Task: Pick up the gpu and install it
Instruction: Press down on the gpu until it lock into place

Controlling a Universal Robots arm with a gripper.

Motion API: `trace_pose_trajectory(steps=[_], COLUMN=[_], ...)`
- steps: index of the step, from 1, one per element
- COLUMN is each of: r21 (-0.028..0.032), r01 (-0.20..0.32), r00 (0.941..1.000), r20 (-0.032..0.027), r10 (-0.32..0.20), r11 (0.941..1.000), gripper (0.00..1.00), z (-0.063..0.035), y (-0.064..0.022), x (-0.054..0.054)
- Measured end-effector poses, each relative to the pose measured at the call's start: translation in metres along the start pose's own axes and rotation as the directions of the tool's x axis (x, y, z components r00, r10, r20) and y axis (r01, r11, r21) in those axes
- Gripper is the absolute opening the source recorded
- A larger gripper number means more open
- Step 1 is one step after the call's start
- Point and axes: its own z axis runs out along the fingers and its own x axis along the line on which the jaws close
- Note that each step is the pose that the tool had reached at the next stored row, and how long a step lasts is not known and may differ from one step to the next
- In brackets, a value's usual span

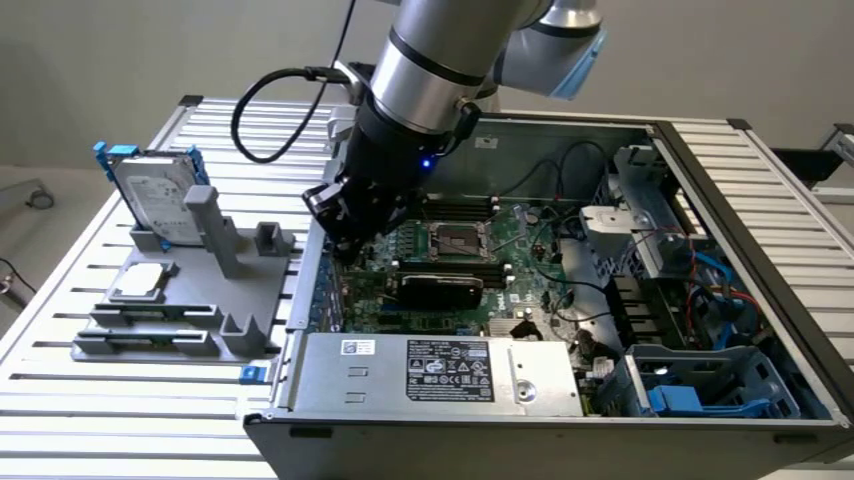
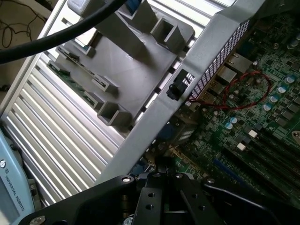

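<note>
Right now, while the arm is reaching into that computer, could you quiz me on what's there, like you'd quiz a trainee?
1. True or false: the gpu lies on the grey holder outside the computer case.
2. What stands in the blue frame on that holder? A) hard drive B) fan C) keyboard
3. Fill in: the gripper, down inside the case, is ___ (open/shut).
Key: 1 false, it sits on the motherboard; 2 A; 3 shut.

glossy black plastic gpu [image 1: 441,290] shroud, ribbed matt aluminium table [image 1: 80,395], grey metal case [image 1: 747,190], green circuit board [image 2: 262,126]
</note>
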Motion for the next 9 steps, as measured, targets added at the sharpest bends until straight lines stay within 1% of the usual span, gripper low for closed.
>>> trace_pose_trajectory(steps=[4, 8, 9], r21=[0.0044, 0.0068, 0.0067], r01=[-0.009, -0.017, -0.018], r00=[1.0, 0.9998, 0.9998], r20=[-0.004, -0.0063, -0.0061], r10=[0.009, 0.017, 0.018], r11=[0.9999, 0.9998, 0.9998], gripper=[0.11, 0.11, 0.11], z=[0.0008, 0.0017, 0.0018], y=[-0.0001, -0.0003, -0.0003], x=[-0.0003, -0.0006, -0.0006])
